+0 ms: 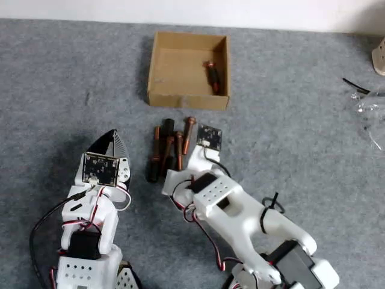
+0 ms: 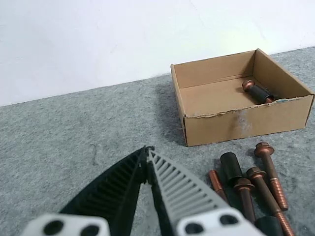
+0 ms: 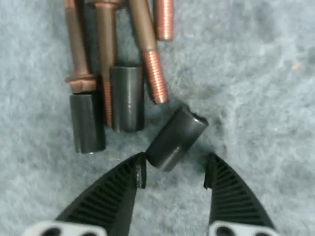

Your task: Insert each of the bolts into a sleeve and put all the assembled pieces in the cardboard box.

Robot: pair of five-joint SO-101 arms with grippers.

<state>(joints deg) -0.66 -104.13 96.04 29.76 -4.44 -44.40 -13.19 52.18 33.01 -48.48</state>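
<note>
1. High view: the cardboard box [image 1: 157, 72] sits at the far side of the grey mat [image 1: 301, 150], and one assembled piece [image 1: 211, 76] lies in it near its right wall. The loose bolts [image 1: 187, 137] and dark sleeves [image 1: 154, 170] lie bunched side by side just in front of the box. The right arm [image 1: 234, 205] leans over the near end of this bunch. The left gripper [image 1: 112, 137] sits beside the bunch, apart from the parts.

2. Left wrist view: the left gripper's jaws are closed on nothing, with the tips meeting. The box stands ahead with its top open, and the bunch lies off to one side of it, so the way to the box looks free.

3. Right wrist view:
   - **Jaws and target:** the right gripper [image 3: 175, 169] has its jaws part open, straddling the near end of one loose sleeve [image 3: 175, 137] that lies tilted on the mat. One fingertip [image 3: 140, 169] touches it or nearly does.
   - **The sleeve:** it looks like a short, stiff, smooth tube. It is probably light but apt to roll or squirt out of a skewed pinch, so the best hold is likely across its middle with the jaws square to its length.
   - **The bolts:** they look rigid and heavier. The plain shank near the head should give a steadier hold than the threads.
   - **In the way:** two other sleeves lie just beside the loose one, and a bolt's threaded end almost reaches its far end. A closing finger could nudge them.
</note>
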